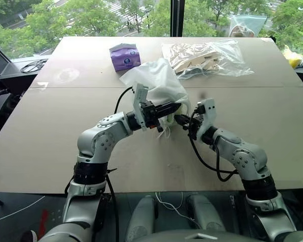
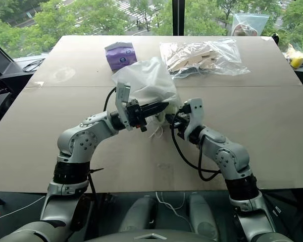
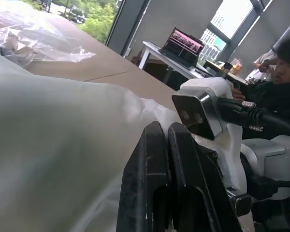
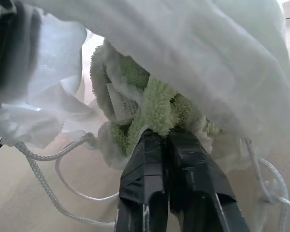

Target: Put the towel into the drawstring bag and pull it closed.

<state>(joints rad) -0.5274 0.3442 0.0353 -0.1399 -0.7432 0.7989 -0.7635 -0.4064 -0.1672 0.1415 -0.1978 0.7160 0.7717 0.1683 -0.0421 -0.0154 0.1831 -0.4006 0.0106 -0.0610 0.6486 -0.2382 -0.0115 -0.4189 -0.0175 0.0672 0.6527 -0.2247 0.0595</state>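
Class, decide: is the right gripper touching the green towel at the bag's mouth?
Touching. The right wrist view shows the right gripper, shut, pressed into the towel under the drawstring bag.

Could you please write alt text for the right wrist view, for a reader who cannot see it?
The right gripper, fingers shut, presses against the light-green towel at the mouth of the white drawstring bag, which drapes over the towel. White drawstring cord loops loosely on the table beneath.

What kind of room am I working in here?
Probably an office or lab, several floors up: a large plain table stands against floor-to-ceiling windows looking down on treetops, and the left wrist view shows a desk with an open laptop and a seated person.
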